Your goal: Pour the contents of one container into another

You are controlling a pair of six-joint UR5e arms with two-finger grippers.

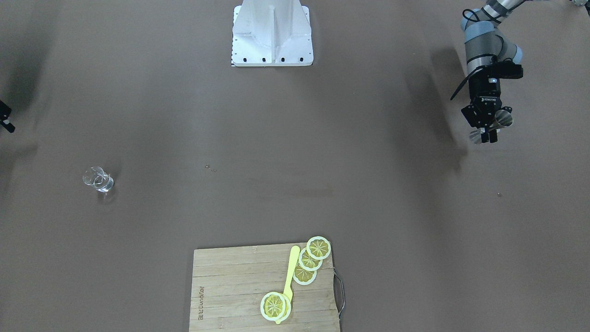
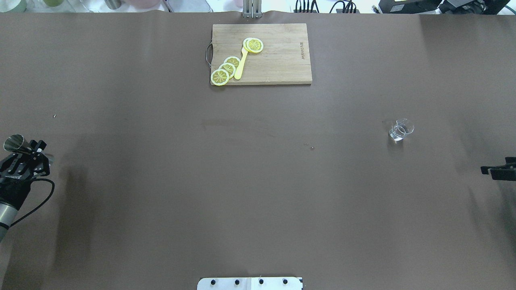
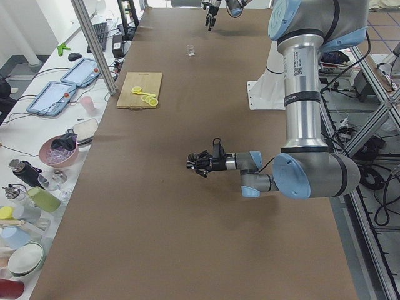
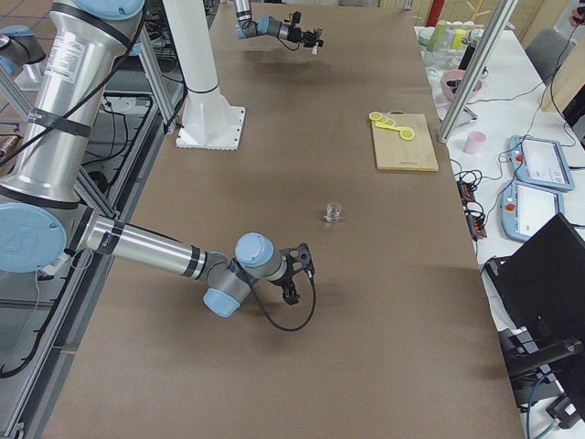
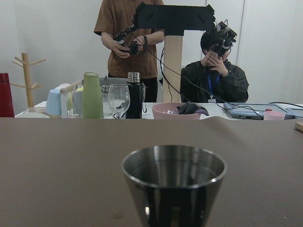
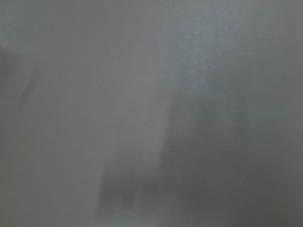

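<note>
Left claw is clamped on the steel cup, upright and clear of the counter, well apart from the glass, out on its robot-left side. Can't tell from the wrist view whether the cup holds anything. Right claw sits near the glass on its other side, holding nothing; it's fully open. My read: transit step. Keep the rim level on the way across, stop with the lip just above the glass, and tilt slowly. The glass looks light with a small mouth, so it's easy to overshoot or knock.
</note>
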